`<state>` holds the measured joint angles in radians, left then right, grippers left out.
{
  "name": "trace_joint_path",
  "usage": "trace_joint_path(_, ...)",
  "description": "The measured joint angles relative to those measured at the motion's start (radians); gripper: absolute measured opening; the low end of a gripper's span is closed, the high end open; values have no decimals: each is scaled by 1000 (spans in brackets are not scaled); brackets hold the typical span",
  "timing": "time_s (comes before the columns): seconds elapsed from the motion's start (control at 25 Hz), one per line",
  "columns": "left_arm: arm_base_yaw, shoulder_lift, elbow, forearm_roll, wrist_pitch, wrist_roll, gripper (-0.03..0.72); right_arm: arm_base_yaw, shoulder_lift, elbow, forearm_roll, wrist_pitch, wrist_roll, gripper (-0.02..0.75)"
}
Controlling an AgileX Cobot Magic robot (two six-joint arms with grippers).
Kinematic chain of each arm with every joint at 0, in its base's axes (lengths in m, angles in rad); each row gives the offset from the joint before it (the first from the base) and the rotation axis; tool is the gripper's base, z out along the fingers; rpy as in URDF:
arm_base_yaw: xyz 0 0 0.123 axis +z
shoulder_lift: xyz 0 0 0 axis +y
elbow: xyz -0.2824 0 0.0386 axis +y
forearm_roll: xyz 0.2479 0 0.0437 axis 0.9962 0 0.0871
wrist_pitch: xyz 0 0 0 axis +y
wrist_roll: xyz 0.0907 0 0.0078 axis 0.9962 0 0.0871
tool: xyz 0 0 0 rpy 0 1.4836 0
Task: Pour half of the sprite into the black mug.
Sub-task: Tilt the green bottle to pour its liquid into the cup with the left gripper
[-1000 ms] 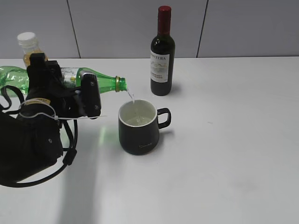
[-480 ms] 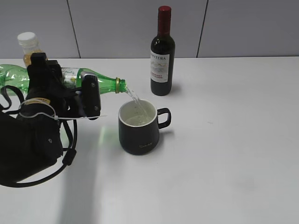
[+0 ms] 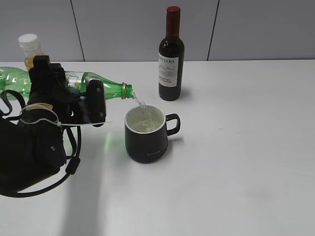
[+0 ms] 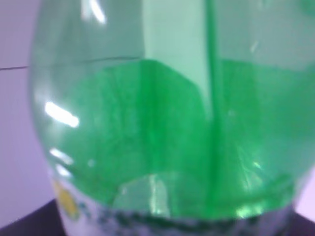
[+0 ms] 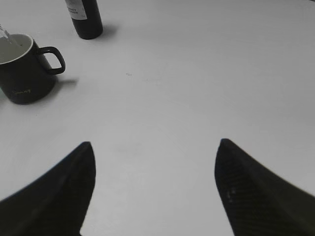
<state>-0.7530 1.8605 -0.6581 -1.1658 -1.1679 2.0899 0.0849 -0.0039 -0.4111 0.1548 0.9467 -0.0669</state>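
Observation:
The sprite [image 3: 109,89] is a green bottle held almost level, neck to the right, with its open mouth just above the left rim of the black mug [image 3: 145,133]. A thin clear stream runs from the mouth into the mug's white inside. My left gripper [image 3: 81,98] is shut on the sprite around its label. The sprite fills the left wrist view [image 4: 167,137] and hides the jaws there. My right gripper [image 5: 155,147] is open and empty above bare table, with the black mug [image 5: 22,66] far to its upper left.
A dark wine bottle [image 3: 171,55] stands upright behind the mug to the right; it also shows in the right wrist view [image 5: 84,18]. An orange juice bottle with a white cap [image 3: 29,49] stands at the back left behind my left arm. The white table [image 3: 236,162] spreads right.
The sprite has stayed tilted over the mug and the stream keeps running. The liquid in the mug has risen slightly. Neither arm has visibly moved.

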Motion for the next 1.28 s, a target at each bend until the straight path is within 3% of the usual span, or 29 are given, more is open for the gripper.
trace_joint_path(0.52,0,0,0,1,-6,2,463,0,0,0,0,0,0,572)
trace_joint_path(0.68,0,0,0,1,-7,-93,463,0,0,0,0,0,0,572)
trace_joint_path(0.84,0,0,0,1,-7,-275,463,0,0,0,0,0,0,572)
trace_joint_path(1.28,0,0,0,45,-7,-1004,463,0,0,0,0,0,0,572)
